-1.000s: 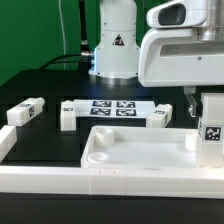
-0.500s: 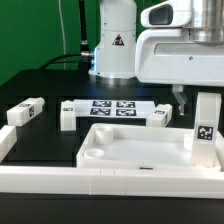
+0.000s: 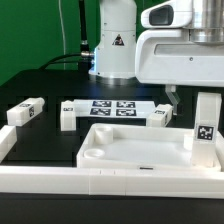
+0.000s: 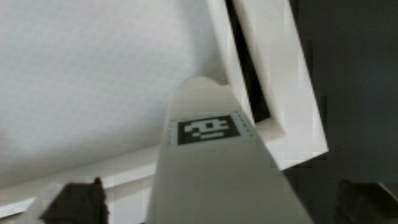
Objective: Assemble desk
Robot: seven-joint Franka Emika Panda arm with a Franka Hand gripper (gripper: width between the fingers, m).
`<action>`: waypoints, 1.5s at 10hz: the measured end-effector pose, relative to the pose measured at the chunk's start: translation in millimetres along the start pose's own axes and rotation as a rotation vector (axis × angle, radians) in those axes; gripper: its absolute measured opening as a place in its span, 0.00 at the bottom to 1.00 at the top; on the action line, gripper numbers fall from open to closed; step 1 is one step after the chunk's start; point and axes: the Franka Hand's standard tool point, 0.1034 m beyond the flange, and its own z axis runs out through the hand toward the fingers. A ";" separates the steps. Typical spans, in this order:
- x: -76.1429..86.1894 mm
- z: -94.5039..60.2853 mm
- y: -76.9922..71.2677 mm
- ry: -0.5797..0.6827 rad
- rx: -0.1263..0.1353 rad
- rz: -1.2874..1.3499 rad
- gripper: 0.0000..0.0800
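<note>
The white tray-like tabletop (image 3: 130,148) lies in the middle of the table. One white tagged leg (image 3: 205,130) stands upright on its corner at the exterior view's right. My gripper (image 3: 199,98) is over this leg, mostly hidden by the wrist housing. In the wrist view the leg (image 4: 217,150) rises between my fingers (image 4: 80,200), with a gap on each side, above the tabletop (image 4: 89,80); my gripper (image 4: 222,205) is open. Three more legs lie on the table: one (image 3: 25,112) at the far left, one (image 3: 68,113), and one (image 3: 160,116).
The marker board (image 3: 112,108) lies flat behind the tabletop, between two legs. A long white border rail (image 3: 60,178) runs along the front. The arm's base (image 3: 115,45) stands at the back.
The upright leg moved a little to the exterior view's left, then stayed still. A dark finger beside it has since shifted outward.
</note>
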 end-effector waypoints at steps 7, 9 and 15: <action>-2.5 -0.4 -4.7 0.002 -0.020 -0.672 0.81; -0.9 -3.9 -4.9 0.006 -0.020 -0.826 0.81; 2.8 -4.5 1.5 0.003 -0.032 -1.182 0.81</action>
